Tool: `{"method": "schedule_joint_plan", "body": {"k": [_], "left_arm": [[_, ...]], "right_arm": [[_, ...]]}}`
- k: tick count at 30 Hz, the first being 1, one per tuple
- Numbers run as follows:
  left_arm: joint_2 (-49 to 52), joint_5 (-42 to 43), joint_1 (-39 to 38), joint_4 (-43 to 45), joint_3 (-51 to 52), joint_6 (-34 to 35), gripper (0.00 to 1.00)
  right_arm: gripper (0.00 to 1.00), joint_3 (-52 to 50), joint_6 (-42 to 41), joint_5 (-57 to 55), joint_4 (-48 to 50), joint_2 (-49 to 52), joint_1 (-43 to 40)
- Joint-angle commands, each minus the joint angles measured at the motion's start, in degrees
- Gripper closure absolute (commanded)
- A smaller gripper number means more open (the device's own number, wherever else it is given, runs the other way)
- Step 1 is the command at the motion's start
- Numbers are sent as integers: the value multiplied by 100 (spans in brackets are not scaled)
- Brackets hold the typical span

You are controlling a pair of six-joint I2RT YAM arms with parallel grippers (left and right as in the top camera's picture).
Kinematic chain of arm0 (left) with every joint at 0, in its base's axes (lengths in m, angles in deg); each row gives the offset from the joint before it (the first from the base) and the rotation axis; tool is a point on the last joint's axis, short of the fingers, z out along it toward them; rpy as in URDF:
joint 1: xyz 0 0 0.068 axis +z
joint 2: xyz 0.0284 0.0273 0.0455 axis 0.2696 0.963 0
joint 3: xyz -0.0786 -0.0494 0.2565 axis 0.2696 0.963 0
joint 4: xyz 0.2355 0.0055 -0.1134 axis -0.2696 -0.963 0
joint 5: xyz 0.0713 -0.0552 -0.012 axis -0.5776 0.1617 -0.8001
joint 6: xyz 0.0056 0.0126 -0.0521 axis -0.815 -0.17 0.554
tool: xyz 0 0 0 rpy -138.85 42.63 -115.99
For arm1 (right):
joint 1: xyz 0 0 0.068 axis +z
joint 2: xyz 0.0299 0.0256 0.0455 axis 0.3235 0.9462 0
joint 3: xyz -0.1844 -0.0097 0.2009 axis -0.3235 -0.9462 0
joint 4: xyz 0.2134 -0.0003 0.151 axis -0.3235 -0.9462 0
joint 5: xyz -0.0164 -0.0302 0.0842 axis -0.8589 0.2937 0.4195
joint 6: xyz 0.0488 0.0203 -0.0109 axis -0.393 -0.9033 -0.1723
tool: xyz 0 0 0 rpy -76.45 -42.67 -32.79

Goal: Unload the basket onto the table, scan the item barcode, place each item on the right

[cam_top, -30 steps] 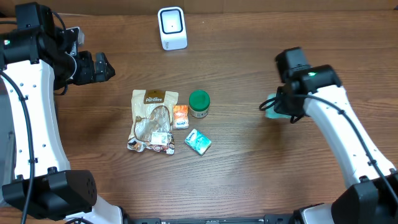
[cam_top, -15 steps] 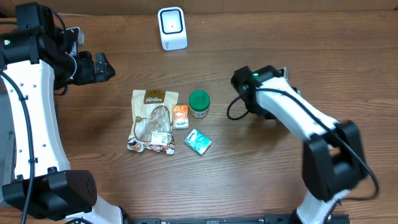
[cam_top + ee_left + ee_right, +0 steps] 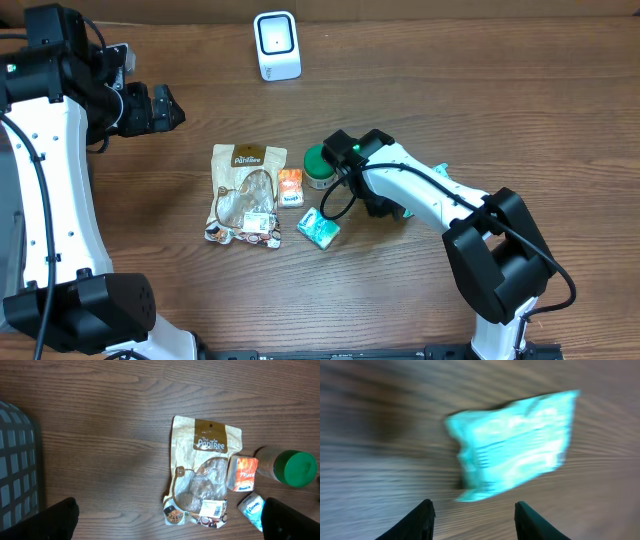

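Bare table (image 3: 250, 115) separates scanner (image 3: 277, 45) from snack pouch (image 3: 246, 195).

Standing by the table, you'd see two matching machines: the left arm (image 3: 45, 170) and the right arm (image 3: 425, 195) are smooth white shells linked by chunky black joint housings, with thin black cables (image 3: 323, 208) trailing along them. A small green light (image 3: 352, 150) glows on a black housing of each. The left hand (image 3: 176, 110) is matte black, and the right hand (image 3: 473, 505) has black, blunt-tipped fingers (image 3: 417, 521).
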Motion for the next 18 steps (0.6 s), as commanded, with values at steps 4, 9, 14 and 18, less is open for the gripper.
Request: {"method": "schedule_joint_plan", "body": {"k": [4, 9, 14, 18], "left_arm": [[-61, -17, -39, 4, -87, -160, 1], [-61, -17, -39, 4, -87, -160, 1], [-61, -17, -39, 4, -87, -160, 1], [-61, -17, -39, 4, -87, -160, 0]], "right_arm": [[52, 431, 96, 2293, 507, -466, -721], [52, 479, 103, 2983, 498, -822, -2011], [65, 321, 101, 3392, 284, -776, -3110], [79, -164, 31, 3394, 409, -776, -3449]]}}
